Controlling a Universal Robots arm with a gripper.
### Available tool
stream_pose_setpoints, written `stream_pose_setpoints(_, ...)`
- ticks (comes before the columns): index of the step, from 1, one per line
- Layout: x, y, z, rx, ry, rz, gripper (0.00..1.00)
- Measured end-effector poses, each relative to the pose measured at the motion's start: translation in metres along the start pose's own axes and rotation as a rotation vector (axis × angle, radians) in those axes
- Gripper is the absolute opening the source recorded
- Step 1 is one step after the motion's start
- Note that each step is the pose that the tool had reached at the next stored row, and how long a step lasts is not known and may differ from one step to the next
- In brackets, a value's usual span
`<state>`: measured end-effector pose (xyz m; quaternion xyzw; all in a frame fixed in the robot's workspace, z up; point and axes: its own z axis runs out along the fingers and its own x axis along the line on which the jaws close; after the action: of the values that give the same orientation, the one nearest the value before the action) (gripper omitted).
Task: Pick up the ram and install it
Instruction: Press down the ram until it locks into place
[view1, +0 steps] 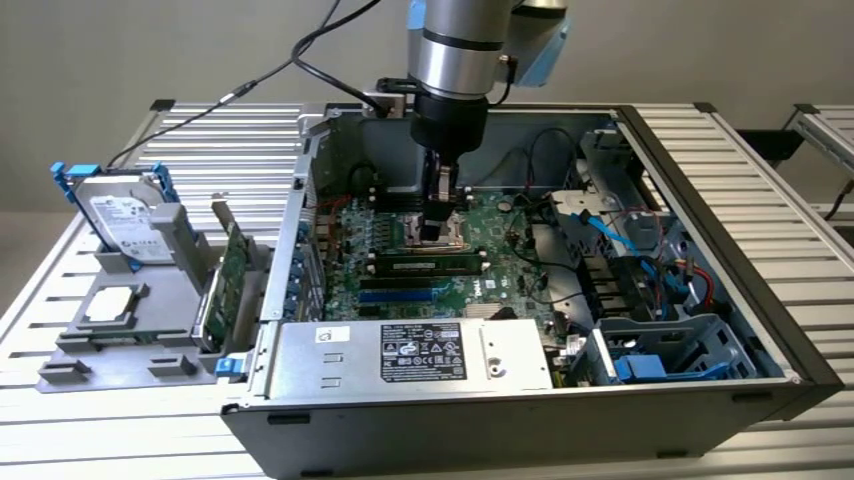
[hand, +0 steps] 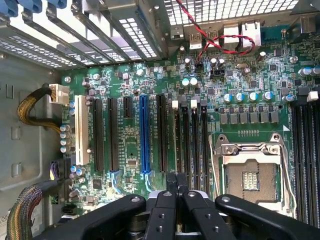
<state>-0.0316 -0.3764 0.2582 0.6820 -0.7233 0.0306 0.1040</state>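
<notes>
The ram (view1: 427, 265) is a long green stick with black chips. It stands on edge in a slot on the motherboard (view1: 400, 295) inside the open computer case. My gripper (view1: 441, 215) hangs just behind it over the board, shut with nothing between its fingers. In the wrist view the shut fingertips (hand: 175, 179) meet over the near end of the row of black memory slots (hand: 190, 140), beside the CPU socket (hand: 250, 175).
The case walls (view1: 747, 300) ring the board. A power supply (view1: 414, 350) sits at the front, with blue cables (view1: 627, 240) and a drive cage on the exterior view's right. Outside the case, on the left, a grey fixture holds a hard drive (view1: 120, 215) and a green expansion card (view1: 230, 275).
</notes>
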Motion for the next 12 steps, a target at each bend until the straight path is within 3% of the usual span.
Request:
stream_pose_setpoints(2, 0.000, -0.0009, -0.0001, -0.0001, -0.0016, 0.000, 0.11)
stream_pose_setpoints(3, 0.000, -0.0010, -0.0001, -0.0002, -0.0081, -0.001, 0.11)
stream_pose_setpoints(6, 0.003, -0.0012, 0.0008, 0.0047, -0.0504, -0.004, 0.11)
stream_pose_setpoints(7, 0.005, -0.0014, 0.0015, 0.0065, -0.0599, -0.005, 0.11)
stream_pose_setpoints(8, 0.007, -0.0016, 0.0022, 0.0072, -0.0629, -0.005, 0.11)
stream_pose_setpoints(12, 0.012, -0.0020, 0.0041, 0.0078, -0.0637, -0.005, 0.11)
